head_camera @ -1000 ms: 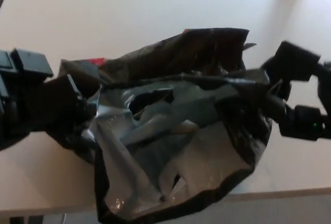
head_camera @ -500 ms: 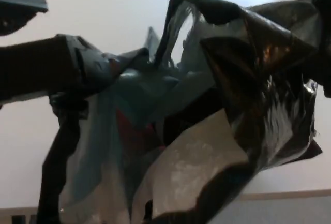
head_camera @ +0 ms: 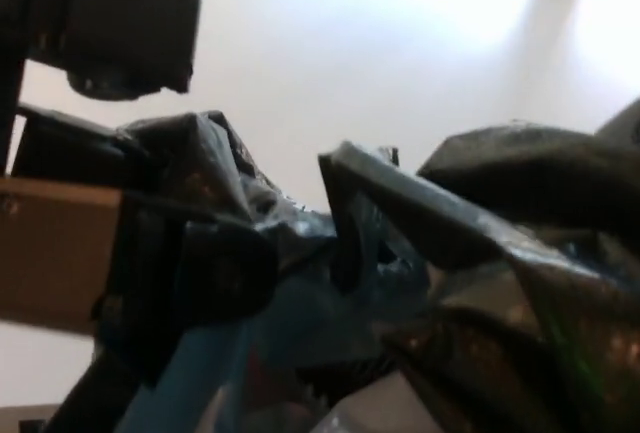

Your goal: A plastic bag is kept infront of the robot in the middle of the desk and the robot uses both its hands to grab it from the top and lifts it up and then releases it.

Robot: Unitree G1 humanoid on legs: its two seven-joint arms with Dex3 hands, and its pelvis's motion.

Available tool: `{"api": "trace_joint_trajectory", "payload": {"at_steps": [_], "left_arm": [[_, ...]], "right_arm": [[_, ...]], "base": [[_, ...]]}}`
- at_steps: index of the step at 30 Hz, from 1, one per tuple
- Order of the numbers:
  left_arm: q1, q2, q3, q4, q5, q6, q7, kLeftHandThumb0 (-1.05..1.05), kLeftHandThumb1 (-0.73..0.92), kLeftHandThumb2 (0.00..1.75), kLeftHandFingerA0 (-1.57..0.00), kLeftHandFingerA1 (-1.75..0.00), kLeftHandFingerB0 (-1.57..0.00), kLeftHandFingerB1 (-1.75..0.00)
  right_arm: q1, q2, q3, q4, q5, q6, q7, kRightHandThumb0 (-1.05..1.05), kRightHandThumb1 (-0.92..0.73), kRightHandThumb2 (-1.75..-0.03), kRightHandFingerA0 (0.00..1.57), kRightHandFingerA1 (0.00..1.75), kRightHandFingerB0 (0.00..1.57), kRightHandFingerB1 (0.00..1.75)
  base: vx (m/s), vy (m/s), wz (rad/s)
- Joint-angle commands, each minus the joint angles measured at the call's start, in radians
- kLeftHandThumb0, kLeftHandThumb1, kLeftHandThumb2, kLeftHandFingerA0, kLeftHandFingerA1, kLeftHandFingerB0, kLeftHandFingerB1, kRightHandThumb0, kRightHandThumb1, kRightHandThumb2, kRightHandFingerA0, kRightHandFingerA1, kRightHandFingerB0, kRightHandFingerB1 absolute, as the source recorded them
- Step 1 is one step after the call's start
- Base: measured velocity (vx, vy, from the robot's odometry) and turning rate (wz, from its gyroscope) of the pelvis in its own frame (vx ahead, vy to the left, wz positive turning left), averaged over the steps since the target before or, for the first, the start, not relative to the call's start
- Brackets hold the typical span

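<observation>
At the far left of the frame the left robot hand (head_camera: 190,273) fills the view from top to bottom, very close to the camera, its dark blocks and a brownish panel blurred. Its fingers are pinched onto a crumpled fold of the plastic bag (head_camera: 420,283), which bunches up just above and beside them. The bag, black and glossy with a bluish translucent sheen in the lower middle, stretches from there across the centre and right of the frame, held high and near the lens, its folds rising into ridges at centre and upper right. Behind it, the pale tabletop (head_camera: 380,53) fills the upper middle and upper right. At the right edge only bag film shows; the right robot hand cannot be made out there.
</observation>
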Motion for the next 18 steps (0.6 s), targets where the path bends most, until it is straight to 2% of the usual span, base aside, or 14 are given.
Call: {"api": "trace_joint_trajectory", "payload": {"at_steps": [1,2,3,7,8,9,10,11,12,13,14,15,16,18], "left_arm": [[-0.323,0.108,0.018,0.424,0.495,0.188,-0.152,-0.41,0.62,0.67,-1.09,-1.75,-0.9,-1.06],[-0.344,0.113,0.003,0.453,0.529,0.213,-0.139,-0.41,0.62,0.67,-1.09,-1.75,-0.9,-1.06],[-0.382,0.102,-0.024,0.517,0.451,0.215,-0.241,-0.43,0.83,0.64,-1.02,-1.75,-0.93,-1.75],[-0.681,0.06,-0.227,0.914,0.644,0.326,-0.252,-0.37,0.8,0.65,-1.01,-1.75,-0.78,-1.64],[-0.742,0.058,-0.26,0.976,0.671,0.373,-0.291,-0.42,0.57,0.89,-1.24,-1.49,-0.98,-1.34],[-0.782,0.053,-0.281,1.025,0.683,0.403,-0.293,-0.42,0.57,0.89,-1.24,-1.49,-0.98,-1.34],[-0.798,0.049,-0.284,1.049,0.677,0.447,-0.319,-0.44,0.56,0.88,-1.22,-1.48,-0.95,-1.34],[-0.817,0.045,-0.293,1.073,0.682,0.49,-0.32,-0.4,0.53,0.85,-1.2,-1.47,-0.95,-1.32],[-0.837,0.041,-0.307,1.097,0.693,0.524,-0.306,-0.4,0.53,0.85,-1.2,-1.47,-0.95,-1.32],[-0.86,0.04,-0.319,1.117,0.707,0.57,-0.305,-0.4,0.52,0.86,-1.19,-1.44,-0.92,-1.29],[-0.867,0.039,-0.324,1.124,0.711,0.581,-0.304,-0.4,0.52,0.86,-1.19,-1.44,-0.92,-1.29],[-0.892,0.043,-0.335,1.152,0.717,0.606,-0.272,-0.25,0.68,0.58,-0.85,-1.75,-0.64,-1.67],[-0.92,0.05,-0.341,1.175,0.719,0.645,-0.268,-0.27,0.57,0.58,-0.88,-1.68,-0.87,-0.96],[-0.954,0.055,-0.336,1.204,0.694,0.721,-0.315,-0.29,0.57,0.59,-0.86,-1.4,-0.9,-0.75]], "right_arm": [[-0.617,-0.189,0.29,1.026,-0.388,-0.338,0.148,-0.39,-0.71,-0.66,1.06,1.54,0.94,0.92],[-0.662,-0.191,0.31,1.121,-0.404,-0.392,0.139,-0.39,-0.71,-0.66,1.06,1.54,0.94,0.92],[-0.708,-0.206,0.347,1.2,-0.465,-0.406,0.118,-0.41,-0.73,-0.68,0.97,1.61,0.87,0.89],[-0.997,-0.214,0.56,1.658,-0.765,-0.304,-0.061,-0.4,-0.8,-0.64,0.85,1.67,0.65,1.33],[-1.066,-0.2,0.591,1.757,-0.785,-0.21,-0.071,-0.44,-0.63,-1.0,0.95,1.2,0.74,0.99],[-1.115,-0.19,0.615,1.829,-0.804,-0.128,-0.1,-0.44,-0.63,-1.0,0.95,1.2,0.74,0.99],[-1.139,-0.186,0.612,1.871,-0.792,-0.08,-0.135,-0.43,-0.73,-0.66,0.81,1.51,0.7,1.2],[-1.162,-0.187,0.623,1.903,-0.802,-0.029,-0.17,-0.42,-0.66,-1.02,0.9,1.18,0.74,1.03],[-1.185,-0.188,0.642,1.928,-0.82,0.018,-0.199,-0.42,-0.66,-1.02,0.9,1.18,0.74,1.03],[-1.191,-0.183,0.601,1.947,-0.762,0.052,-0.224,-0.38,-0.76,-0.66,0.74,1.59,0.62,1.33],[-1.192,-0.181,0.59,1.953,-0.743,0.058,-0.231,-0.38,-0.76,-0.66,0.74,1.59,0.62,1.33],[-1.208,-0.186,0.578,1.972,-0.72,0.091,-0.239,-0.39,-0.82,-0.65,0.72,1.73,0.59,1.49],[-1.215,-0.189,0.557,1.98,-0.687,0.134,-0.234,-0.4,-0.84,-0.62,0.73,1.75,0.49,1.57],[-1.209,-0.198,0.538,1.983,-0.656,0.185,-0.255,-0.38,-0.79,-0.6,0.69,1.74,0.57,1.5]], "base": [[0.0,0.0,0.0],[0.0,0.0,0.0],[0.0,0.0,0.0],[0.0,0.0,0.0],[0.0,0.0,0.0],[0.0,0.0,0.0],[0.0,0.0,0.0],[0.0,0.0,0.0],[0.0,0.0,0.0],[0.0,0.0,0.0],[0.0,0.0,0.0],[0.0,0.0,0.0],[0.0,0.0,0.0],[0.0,0.0,0.0]]}}
